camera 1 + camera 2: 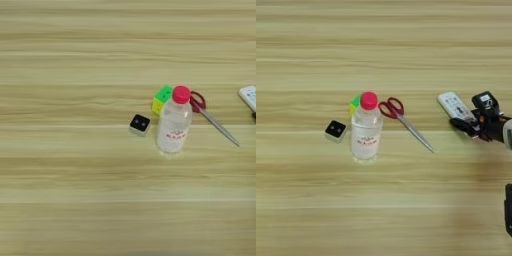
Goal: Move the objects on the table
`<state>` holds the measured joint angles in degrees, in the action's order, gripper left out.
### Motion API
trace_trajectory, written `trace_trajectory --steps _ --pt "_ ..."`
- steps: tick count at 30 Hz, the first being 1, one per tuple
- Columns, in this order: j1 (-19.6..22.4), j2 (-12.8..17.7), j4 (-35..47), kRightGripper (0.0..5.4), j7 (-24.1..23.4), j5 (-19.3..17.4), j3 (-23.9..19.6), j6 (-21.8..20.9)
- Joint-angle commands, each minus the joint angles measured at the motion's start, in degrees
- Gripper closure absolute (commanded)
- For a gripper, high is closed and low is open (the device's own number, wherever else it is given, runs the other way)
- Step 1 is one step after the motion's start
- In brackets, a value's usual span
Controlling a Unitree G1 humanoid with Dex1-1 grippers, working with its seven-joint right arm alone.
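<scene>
A wide light wooden surface (75,200) with horizontal grain stripes fills both views. Near the middle of the left eye view stands a clear plastic bottle with a red cap (174,121), upright, its label low on the body. Just behind it, at its upper left, a green-and-yellow puzzle cube (161,99) peeks out, partly hidden by the bottle. To the bottle's left, a little apart, lies a small black square device (140,123) on a pale base. To the bottle's right lie red-handled scissors (404,120), handles close beside the red cap and the closed metal blades running down to the lower right.

Well to the right of that cluster, a white remote control (456,106) lies slanted at the right side of the right eye view. The robot's black gripper (472,120) reaches in from the right edge and sits right at the lower right end of the remote. One of the fingers (463,125) lies along the remote's lower edge and another dark part stands at its far right, so the fingers seem spread around that end, but whether they grip it I cannot tell.

The four clustered things look untouched, and the remote appears to be the one in hand, with its grasp not clearly made. Most of the task seems left.
</scene>
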<state>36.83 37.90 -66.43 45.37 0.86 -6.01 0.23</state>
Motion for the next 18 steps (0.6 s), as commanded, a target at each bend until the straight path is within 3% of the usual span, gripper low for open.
trace_trajectory --steps 1,15,18 --pt "4.44 2.07 2.86 1.29 -1.4 -1.02 -1.25 -3.16" --pt "4.39 -0.1 10.42 0.05 1.0 -6.03 -4.95 -11.68" --pt "3.36 -1.23 14.42 0.05 2.39 -7.43 -5.05 -12.13"
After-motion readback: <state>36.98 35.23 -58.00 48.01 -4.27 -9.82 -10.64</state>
